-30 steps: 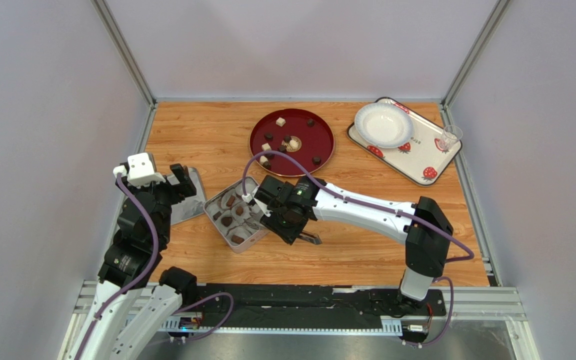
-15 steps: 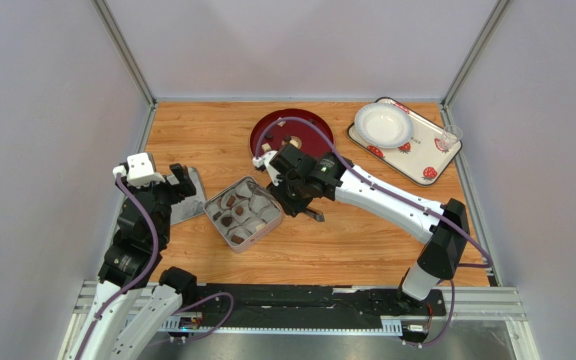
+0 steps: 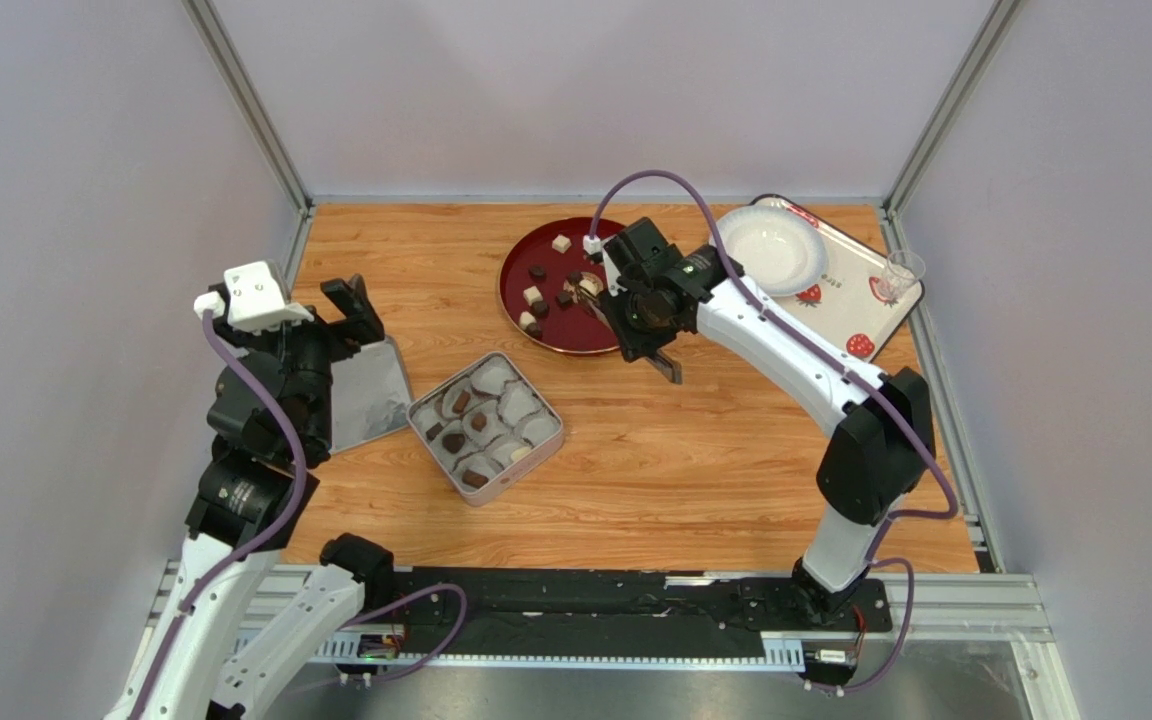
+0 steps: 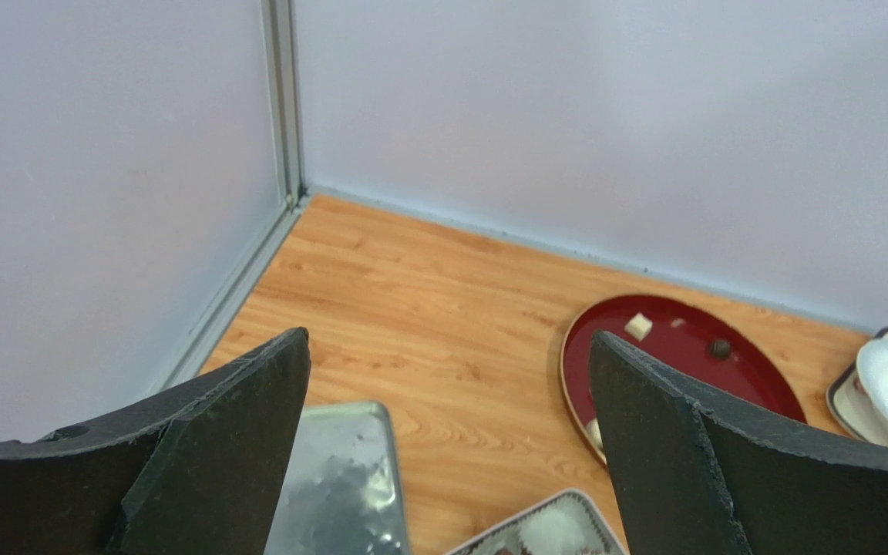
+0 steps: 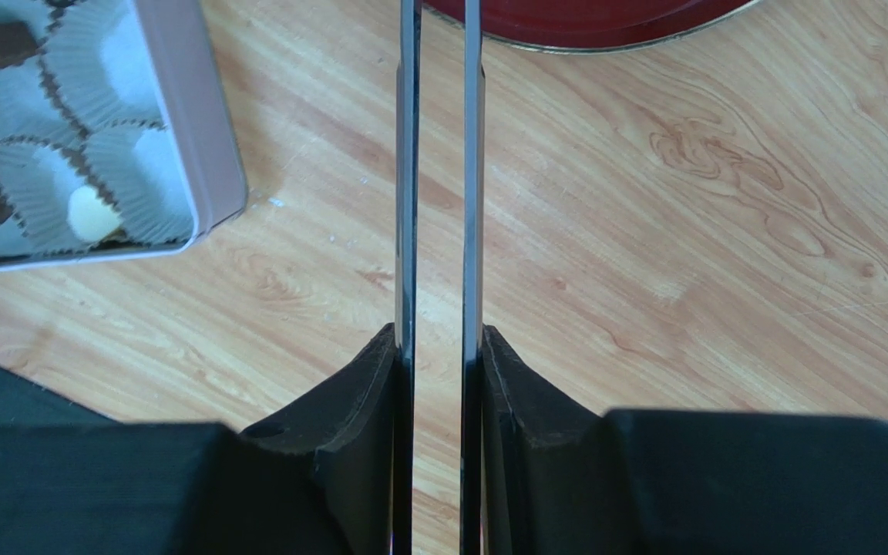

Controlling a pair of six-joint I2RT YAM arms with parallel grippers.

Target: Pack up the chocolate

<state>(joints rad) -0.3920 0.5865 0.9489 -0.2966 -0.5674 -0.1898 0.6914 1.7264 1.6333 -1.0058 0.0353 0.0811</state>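
Brown wood makes the table (image 3: 717,450), with grey walls all round. Bits of chocolate (image 3: 561,243) sit on the red plate (image 3: 552,333) at 12 o'clock. More bits lie in paper cups in the tin box (image 3: 518,465), at 7 o'clock from the plate. The right gripper (image 5: 437,347) squeezes the tongs (image 5: 408,174) at the plate's 3 o'clock edge. The left gripper (image 4: 449,338) is spread wide by the lid (image 3: 364,398), at 9 o'clock from the box.

Right jaws: tin (image 3: 443,450) to red plate (image 3: 555,330).
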